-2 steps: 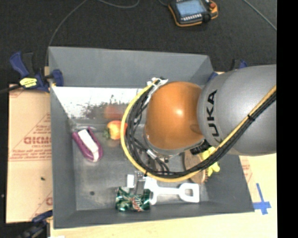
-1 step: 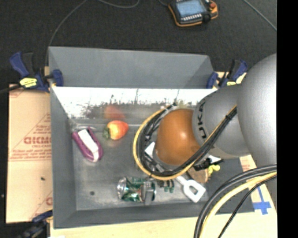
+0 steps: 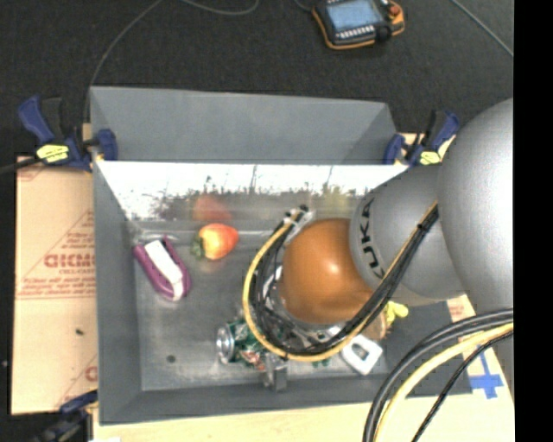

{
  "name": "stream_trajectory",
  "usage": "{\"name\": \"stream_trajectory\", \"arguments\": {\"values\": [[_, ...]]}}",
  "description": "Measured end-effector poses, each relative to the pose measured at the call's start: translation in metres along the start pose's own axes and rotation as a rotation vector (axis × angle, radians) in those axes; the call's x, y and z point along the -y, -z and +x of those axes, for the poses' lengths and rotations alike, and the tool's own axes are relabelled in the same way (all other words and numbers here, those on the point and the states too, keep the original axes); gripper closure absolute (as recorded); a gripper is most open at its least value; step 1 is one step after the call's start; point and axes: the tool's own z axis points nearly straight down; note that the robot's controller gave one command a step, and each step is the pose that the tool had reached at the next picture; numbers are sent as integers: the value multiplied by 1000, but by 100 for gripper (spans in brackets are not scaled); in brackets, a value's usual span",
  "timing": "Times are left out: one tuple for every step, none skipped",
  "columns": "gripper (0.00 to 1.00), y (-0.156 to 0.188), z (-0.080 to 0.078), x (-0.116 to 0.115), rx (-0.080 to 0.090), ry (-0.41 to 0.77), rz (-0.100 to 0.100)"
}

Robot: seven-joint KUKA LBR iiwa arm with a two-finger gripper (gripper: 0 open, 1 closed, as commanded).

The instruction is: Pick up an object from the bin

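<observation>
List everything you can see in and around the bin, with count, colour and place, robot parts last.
bin: one, grey, centre
fruit: one, yellow and red, back left of floor
purple-and-white object: one, left of floor
crushed can: one, silver and green, front centre
white object: one, front right
yellow object: one, right, partly hidden
handheld controller: one, orange and black, outside bin, top
arm: one, grey, entering from right
orange cover: one, mid-bin
cables: several, black and yellow, looped round the cover
gripper: one, dark, low by front wall

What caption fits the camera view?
Claw low by a crushed can at the bin's near wall; fruit and purple-white item farther off.
</observation>
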Motion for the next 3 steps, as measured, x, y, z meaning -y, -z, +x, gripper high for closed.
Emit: {"name": "stream_trajectory", "arguments": {"values": [[0,-10,-8,24,-26,-315,-3],[0,0,-2,2,5,-19,-1],[100,-9,-8,23,-25,-300,-4]]}}
